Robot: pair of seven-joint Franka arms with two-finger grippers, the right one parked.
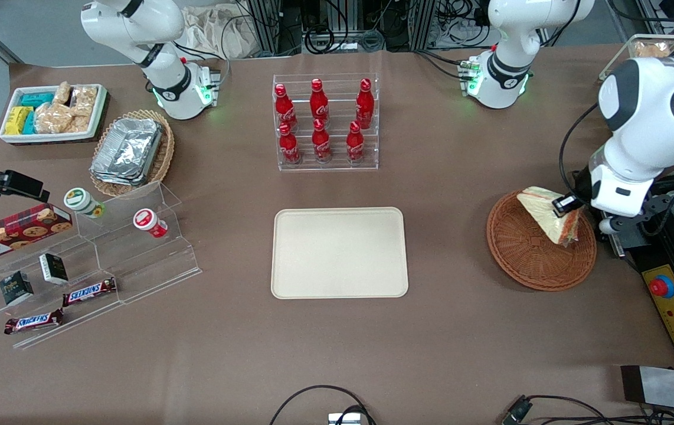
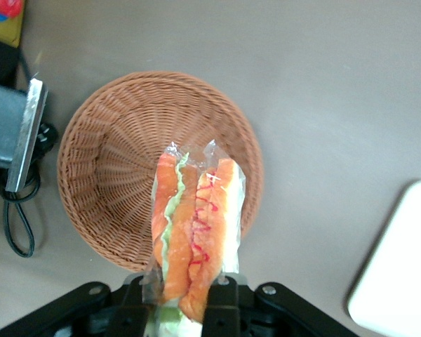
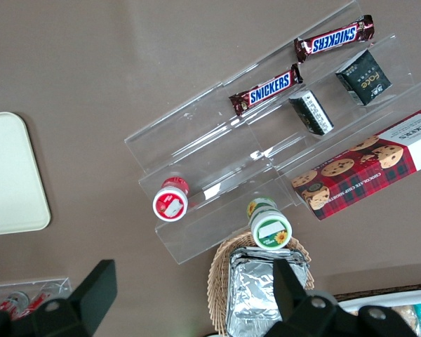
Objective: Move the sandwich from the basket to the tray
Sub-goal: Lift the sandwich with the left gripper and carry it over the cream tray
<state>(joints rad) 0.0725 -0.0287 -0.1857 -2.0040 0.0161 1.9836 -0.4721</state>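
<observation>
My left gripper is shut on the sandwich, a clear-wrapped wedge with pale bread and an orange and green filling edge, and holds it lifted above the round reddish-brown wicker basket. In the left wrist view the sandwich sits between the black fingers of the gripper, with the empty basket below. The cream-beige tray lies flat at the table's middle, toward the parked arm from the basket; its corner also shows in the wrist view.
A clear rack of red cola bottles stands farther from the front camera than the tray. A control box with a red button lies beside the basket at the table edge. Snack shelves, a foil-container basket and a white bin sit at the parked arm's end.
</observation>
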